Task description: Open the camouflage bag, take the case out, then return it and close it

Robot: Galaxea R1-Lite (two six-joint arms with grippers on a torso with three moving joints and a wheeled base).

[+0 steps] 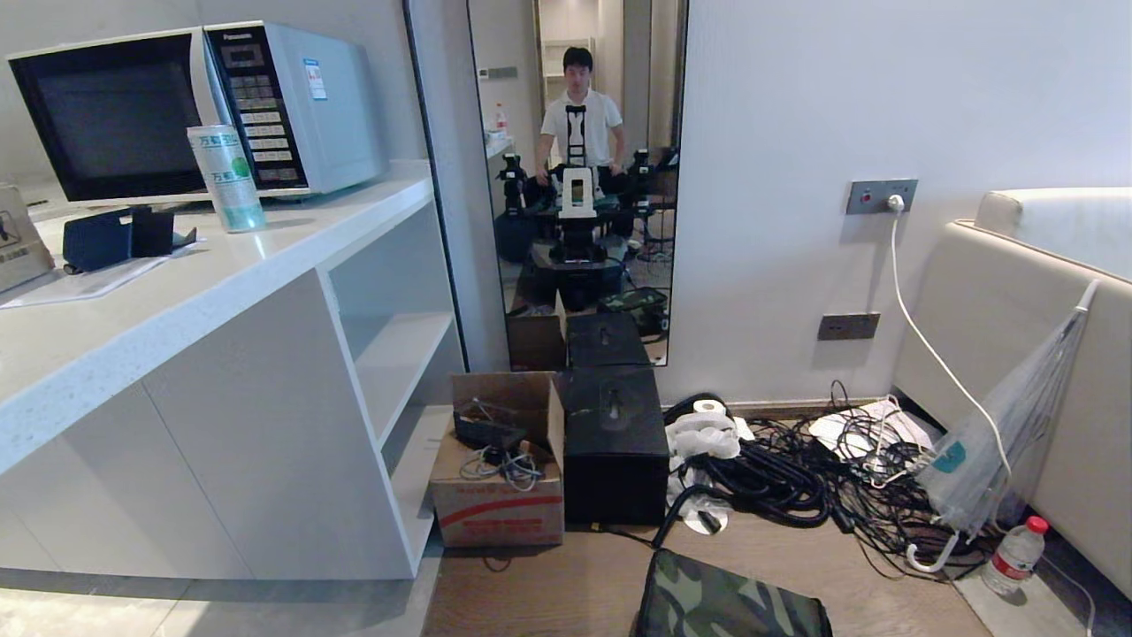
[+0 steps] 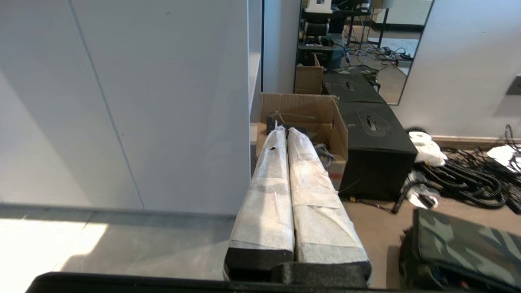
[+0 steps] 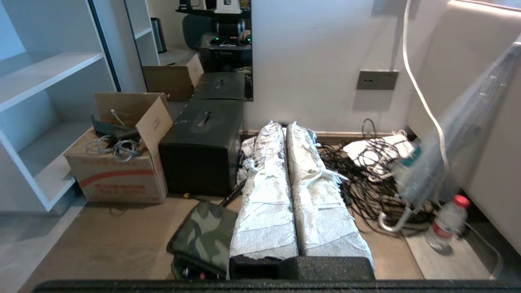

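With the camouflage bag (image 1: 732, 602) lying zipped on the floor just ahead of the robot, both the left pincer (image 2: 286, 132) and right pincer (image 3: 285, 127) are hovering pressed together, so spread one before reaching for the zip pull, which is not discernible.

The camouflage bag (image 1: 730, 603) is soft matt cloth. Both grippers' fingers (image 3: 266, 191) wear wrinkled white wrap. Beyond them sit a matt black cube box (image 1: 615, 447), a rough cardboard box (image 1: 500, 478) and a wood-look floor (image 1: 566, 584).
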